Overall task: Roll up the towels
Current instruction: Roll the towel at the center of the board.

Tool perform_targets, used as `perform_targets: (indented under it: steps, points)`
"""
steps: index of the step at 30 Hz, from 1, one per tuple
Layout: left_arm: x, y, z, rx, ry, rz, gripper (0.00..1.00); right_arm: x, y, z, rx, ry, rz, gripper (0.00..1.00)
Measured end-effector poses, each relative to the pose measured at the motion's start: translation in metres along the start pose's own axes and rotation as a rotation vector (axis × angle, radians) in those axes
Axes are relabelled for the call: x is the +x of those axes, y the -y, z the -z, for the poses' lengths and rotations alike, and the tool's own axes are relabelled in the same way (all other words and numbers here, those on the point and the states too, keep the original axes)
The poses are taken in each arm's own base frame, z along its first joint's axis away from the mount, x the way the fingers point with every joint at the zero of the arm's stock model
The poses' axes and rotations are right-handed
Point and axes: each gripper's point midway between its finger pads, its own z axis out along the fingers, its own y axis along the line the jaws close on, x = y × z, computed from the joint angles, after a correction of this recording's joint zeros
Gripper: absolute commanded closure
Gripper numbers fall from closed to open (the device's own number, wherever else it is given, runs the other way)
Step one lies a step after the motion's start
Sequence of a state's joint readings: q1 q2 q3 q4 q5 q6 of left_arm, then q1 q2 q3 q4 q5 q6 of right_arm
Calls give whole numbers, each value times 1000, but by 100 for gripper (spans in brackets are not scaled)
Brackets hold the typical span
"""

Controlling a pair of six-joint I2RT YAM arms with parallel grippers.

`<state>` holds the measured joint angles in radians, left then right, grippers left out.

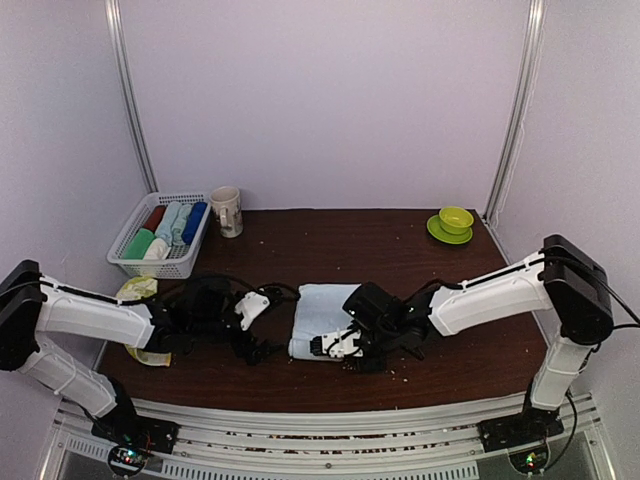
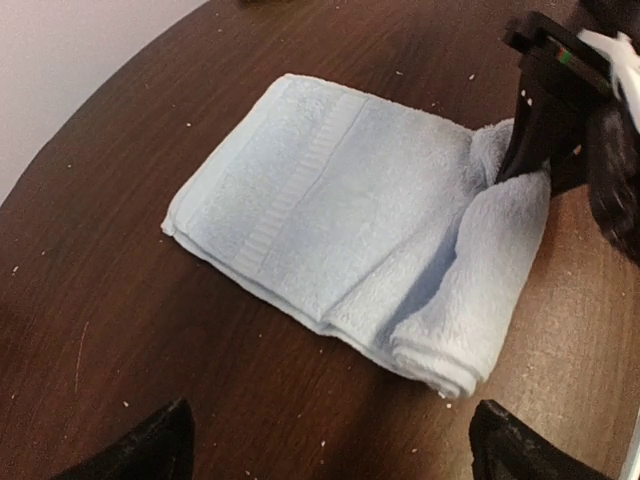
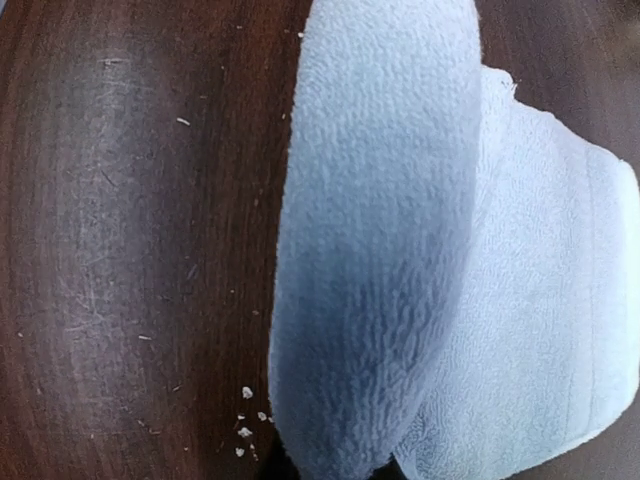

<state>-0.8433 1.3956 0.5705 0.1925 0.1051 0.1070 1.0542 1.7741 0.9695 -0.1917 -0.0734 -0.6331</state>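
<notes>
right gripper (image 2: 520, 150) pinches the rolled end of the pale blue towel (image 2: 340, 210), presumably so the first turn holds; left gripper (image 2: 330, 445) stands fully open, empty, clear of it.

A white slatted basket (image 1: 172, 266) sits at the far left corner of the dark wooden table (image 1: 350, 245), with a patterned mug (image 1: 227, 211) just beside it. At the far right corner a green cup (image 1: 456, 218) stands on a matching saucer (image 1: 437, 232) (pale crumbs (image 3: 245, 418) dot the tabletop).

The left gripper (image 2: 330, 450) gapes wide, both arms stretched low. To the right of it, the right gripper (image 2: 512, 160) pinches the pale blue towel (image 2: 350, 220).
</notes>
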Motion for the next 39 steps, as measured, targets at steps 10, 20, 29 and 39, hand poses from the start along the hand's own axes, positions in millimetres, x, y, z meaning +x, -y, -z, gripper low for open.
perform_targets:
  steps: [10, 20, 29, 39]
  points:
    - [-10, 2, 25, -71, 193, -162, 8, -4, 9, -8, -329, 27, -172, 100]
    - [6, 34, -3, -46, 121, -408, 22, -5, 10, -12, -532, 19, -279, 100]
    - [2, 56, -24, -22, 98, -589, 28, -5, 7, -11, -621, 28, -335, 100]
    - [11, 59, -63, -55, 0, -696, 51, -5, 1, -8, -657, 21, -351, 100]
